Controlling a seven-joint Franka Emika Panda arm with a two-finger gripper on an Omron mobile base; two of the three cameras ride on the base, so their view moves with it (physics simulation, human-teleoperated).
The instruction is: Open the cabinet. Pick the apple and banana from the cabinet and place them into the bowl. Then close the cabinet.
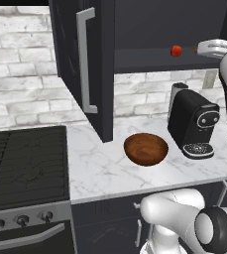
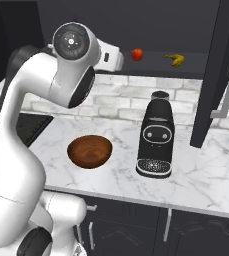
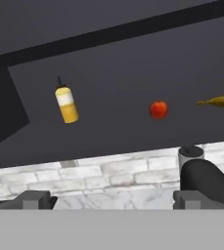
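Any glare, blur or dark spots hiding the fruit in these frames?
Right base view: apple and banana stand out bright on the dim cabinet shelf. Hand view: soft, coarse render, fruit edges slightly blurred. Left base view: mild sheen on the bowl, no glare.

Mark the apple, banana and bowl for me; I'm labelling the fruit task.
apple (image 2: 137,54): right base view, middle of the red fruit.
banana (image 2: 175,59): right base view, middle of its curve.
bowl (image 1: 145,149): left base view, inner hollow.

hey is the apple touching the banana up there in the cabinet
Apart. In the hand view a clear stretch of dark shelf separates the apple from the banana; the right base view shows the same gap inside the cabinet.
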